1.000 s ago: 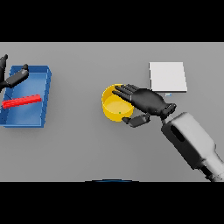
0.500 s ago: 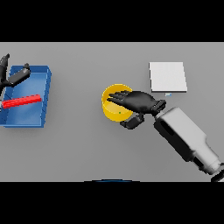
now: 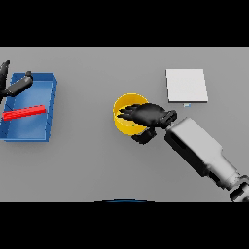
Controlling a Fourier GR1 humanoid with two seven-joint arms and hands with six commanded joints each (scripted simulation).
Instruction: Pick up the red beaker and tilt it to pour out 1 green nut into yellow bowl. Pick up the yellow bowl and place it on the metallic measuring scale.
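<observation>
The yellow bowl [image 3: 122,115] stands at the table's middle, and a small green nut [image 3: 133,125] shows inside it. My right hand [image 3: 148,115] lies over the bowl's right side. Its fingers curl down into the bowl and the thumb [image 3: 142,137] presses the outer wall at the near rim. The red beaker [image 3: 23,112] lies on its side in a blue tray [image 3: 50,107] at the far left. My left hand [image 3: 13,86] hovers open over the tray's far left corner. The metallic scale [image 3: 186,85], a pale square plate, lies at the back right, apart from the bowl.
A small display strip [image 3: 187,104] sits at the scale's near edge. My right forearm [image 3: 202,151] stretches from the lower right towards the bowl.
My right hand's fingers have curled from stretched flat over the bowl down into it, and the forearm has swung slightly left. The bowl, the beaker and my left hand have stayed put.
</observation>
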